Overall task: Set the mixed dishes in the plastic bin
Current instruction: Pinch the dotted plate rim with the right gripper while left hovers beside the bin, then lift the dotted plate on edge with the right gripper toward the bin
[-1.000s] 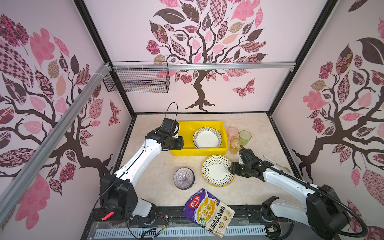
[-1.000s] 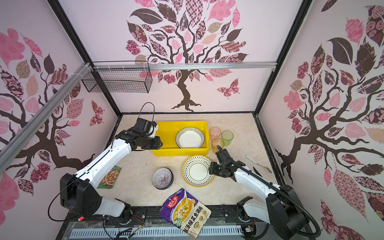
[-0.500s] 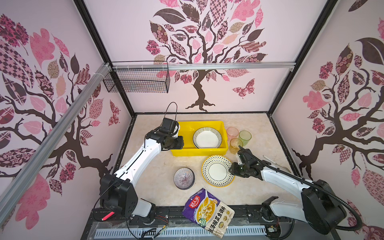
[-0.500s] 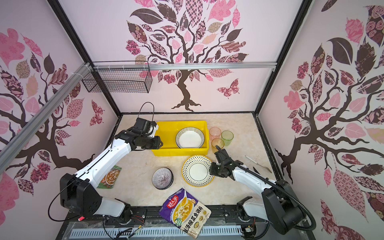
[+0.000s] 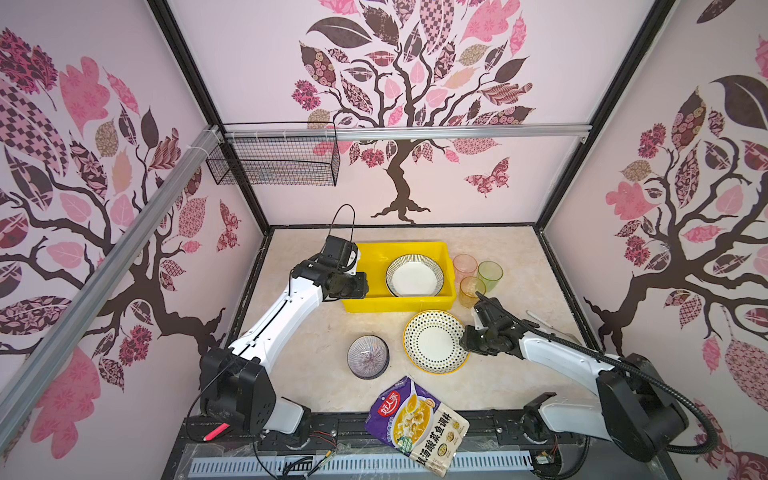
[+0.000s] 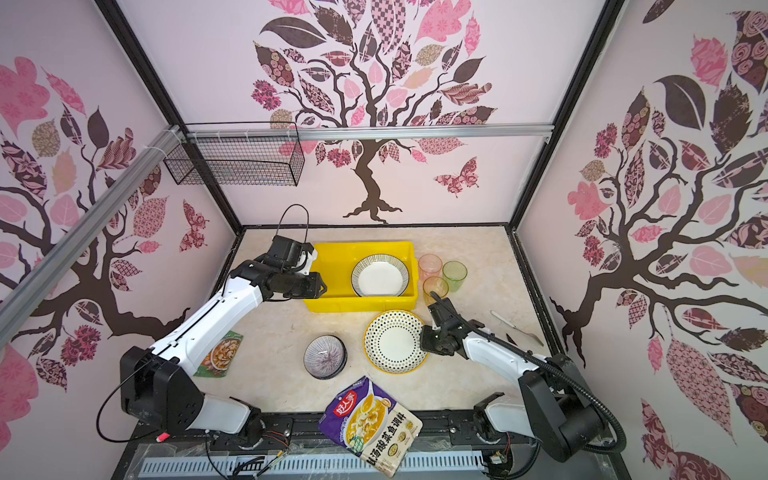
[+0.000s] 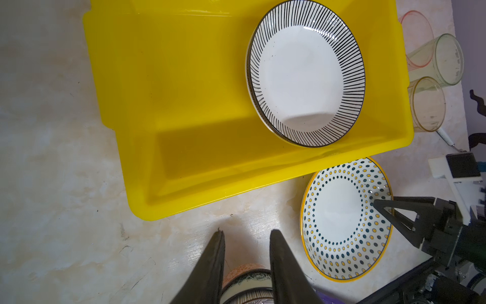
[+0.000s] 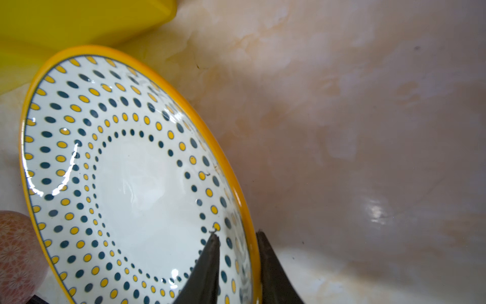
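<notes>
Closing since a second ago, your right gripper (image 8: 236, 235) is nearer: the bright yellow rectangular plastic bin (image 5: 361, 266) lies just beyond the round dotted yellow-rimmed ceramic plate (image 5: 434, 341), whose right rim its fingers (image 8: 207, 263) pinch; left gripper (image 7: 247, 231) part-open, empty

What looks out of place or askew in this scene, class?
The pouch lies crooked and hangs over the front edge of the table, so it could slip off. In the bin, the striped plate lies flat.
</notes>
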`<act>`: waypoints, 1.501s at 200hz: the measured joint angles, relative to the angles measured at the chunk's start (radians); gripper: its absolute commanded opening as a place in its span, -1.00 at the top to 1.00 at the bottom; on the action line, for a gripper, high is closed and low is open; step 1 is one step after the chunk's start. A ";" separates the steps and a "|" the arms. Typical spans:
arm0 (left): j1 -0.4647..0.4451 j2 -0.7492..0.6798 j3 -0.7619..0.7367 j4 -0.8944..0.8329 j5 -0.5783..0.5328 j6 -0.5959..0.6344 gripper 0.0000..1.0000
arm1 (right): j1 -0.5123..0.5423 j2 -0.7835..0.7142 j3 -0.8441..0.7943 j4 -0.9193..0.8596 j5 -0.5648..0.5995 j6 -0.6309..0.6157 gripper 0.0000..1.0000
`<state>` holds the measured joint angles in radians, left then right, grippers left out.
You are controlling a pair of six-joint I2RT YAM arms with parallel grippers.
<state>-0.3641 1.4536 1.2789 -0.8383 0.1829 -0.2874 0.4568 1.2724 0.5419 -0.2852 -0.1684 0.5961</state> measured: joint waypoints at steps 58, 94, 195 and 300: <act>0.000 0.000 0.000 0.000 0.006 0.000 0.33 | -0.002 0.002 0.000 0.007 -0.015 0.004 0.82; 0.000 0.009 0.000 -0.001 0.006 0.000 0.33 | -0.002 0.002 0.000 0.021 -0.031 0.004 1.00; 0.000 0.015 0.000 -0.001 0.023 0.000 0.31 | -0.002 -0.050 0.000 0.022 -0.038 0.002 1.00; 0.000 0.015 0.000 -0.001 0.029 -0.004 0.31 | 0.000 -0.204 -0.040 -0.032 0.016 -0.043 1.00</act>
<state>-0.3641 1.4689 1.2789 -0.8394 0.2115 -0.2913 0.4572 1.0683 0.5014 -0.3176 -0.1528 0.5526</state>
